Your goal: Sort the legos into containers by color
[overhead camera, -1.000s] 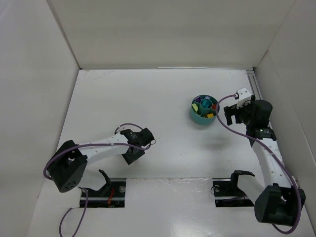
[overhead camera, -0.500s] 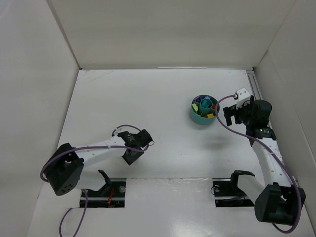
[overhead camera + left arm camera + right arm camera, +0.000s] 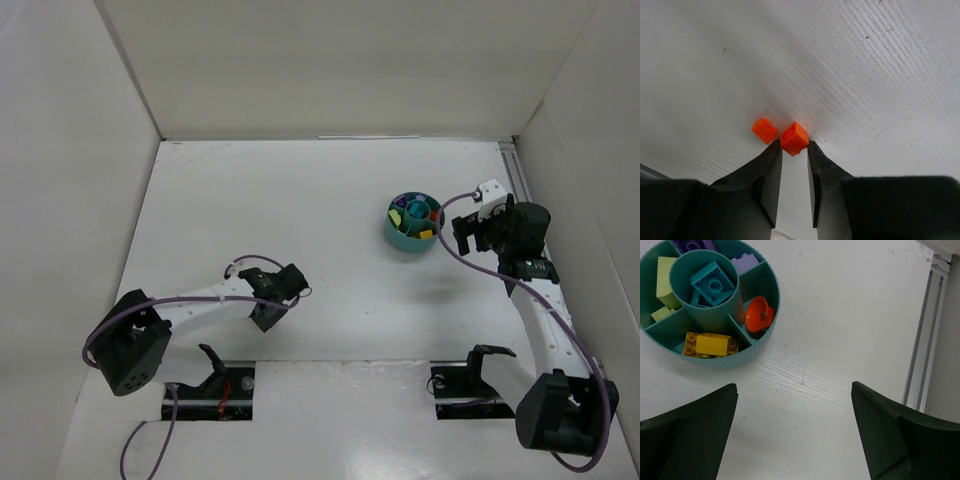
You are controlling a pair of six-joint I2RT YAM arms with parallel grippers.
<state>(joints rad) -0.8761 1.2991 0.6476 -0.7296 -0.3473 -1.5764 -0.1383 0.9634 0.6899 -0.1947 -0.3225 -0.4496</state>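
L gripper pinches orange brick by edges — 2nd orange brick beside.

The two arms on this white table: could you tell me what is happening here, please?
The left gripper is down at the white table, straddling one small orange plastic brick; a second orange brick lies just beside it. Whether the first brick is gripped yet is unclear. The right gripper hangs open beside the round teal divided cup, which holds sorted bricks of several colours and a round orange piece.
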